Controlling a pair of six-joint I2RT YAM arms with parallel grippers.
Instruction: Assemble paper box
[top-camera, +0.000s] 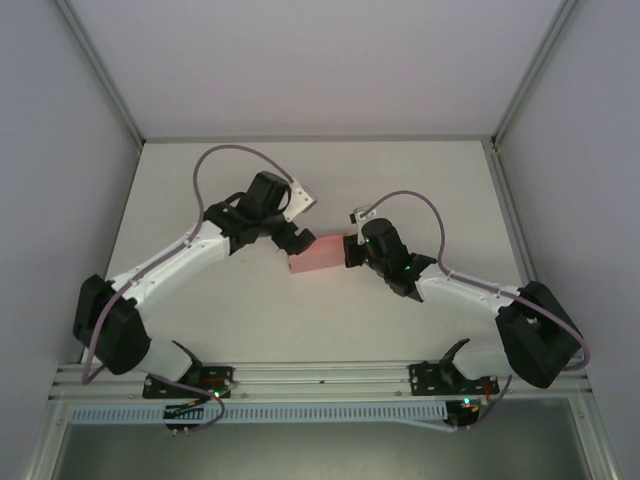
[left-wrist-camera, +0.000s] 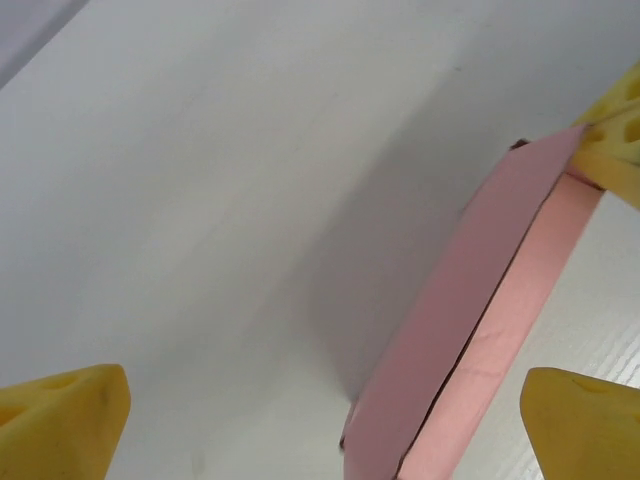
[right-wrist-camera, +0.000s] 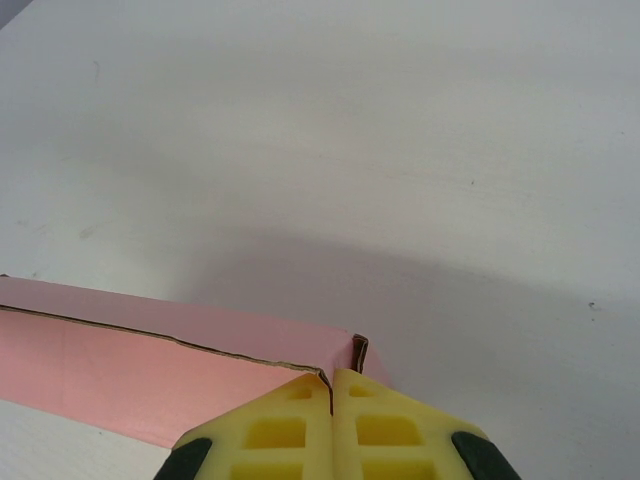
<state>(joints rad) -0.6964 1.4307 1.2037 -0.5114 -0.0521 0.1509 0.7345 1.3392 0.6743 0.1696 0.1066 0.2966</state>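
Observation:
The pink paper box (top-camera: 318, 255) sits at the middle of the white table, between the two arms. My right gripper (top-camera: 352, 250) holds its right end. In the right wrist view the yellow fingers (right-wrist-camera: 290, 430) are pressed together on the thin edge of a wall at the corner of the paper box (right-wrist-camera: 130, 365), so that gripper (right-wrist-camera: 332, 385) is shut on it. My left gripper (top-camera: 295, 236) is at the box's left end. Its fingertips (left-wrist-camera: 60, 420) stand wide apart, and this gripper (left-wrist-camera: 325, 428) is open. The paper box (left-wrist-camera: 470, 310) lies between them, nearer the right finger, with no contact showing.
The white tabletop (top-camera: 300, 180) is bounded by grey walls with metal frame posts at the back corners (top-camera: 135, 135). A metal rail (top-camera: 320, 378) carrying both arm bases runs along the near edge. A finger of the right gripper (left-wrist-camera: 615, 130) shows at the box's far end.

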